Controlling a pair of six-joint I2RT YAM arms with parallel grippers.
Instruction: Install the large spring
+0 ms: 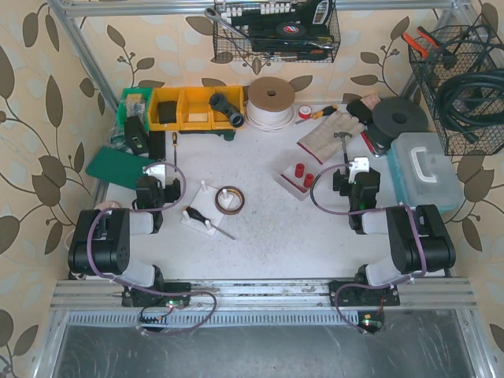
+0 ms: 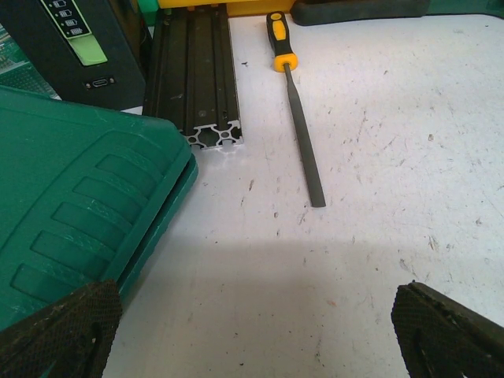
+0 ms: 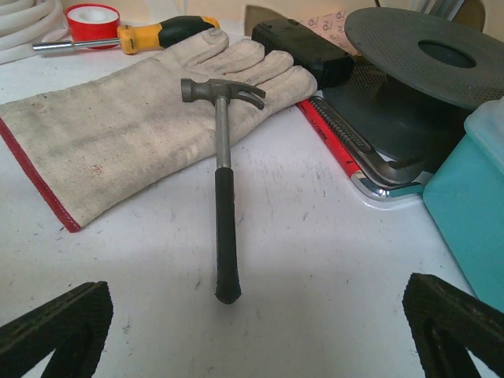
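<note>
A small white base plate with upright pegs (image 1: 201, 218) lies on the table between the arms, nearer the left one. A dark, short, screwdriver handle (image 1: 193, 213) rests on it. Its thin metal shaft (image 1: 223, 231) pokes out at the right. My left gripper (image 1: 155, 168) (image 2: 252, 335) is open and empty, over bare table beside a green case (image 2: 71, 228). My right gripper (image 1: 359, 167) (image 3: 256, 335) is open and empty, just behind the handle of a hammer (image 3: 224, 220). Neither wrist view shows the plate.
A tape roll (image 1: 229, 199) lies on the plate, around one of its pegs. A tray with red cylinders (image 1: 299, 175) sits mid-right. A file (image 2: 303, 150) and a black aluminium rail (image 2: 195, 71) lie ahead of the left gripper. A work glove (image 3: 134, 118), a black disc (image 3: 433, 55) and a teal box (image 1: 424, 169) surround the right gripper.
</note>
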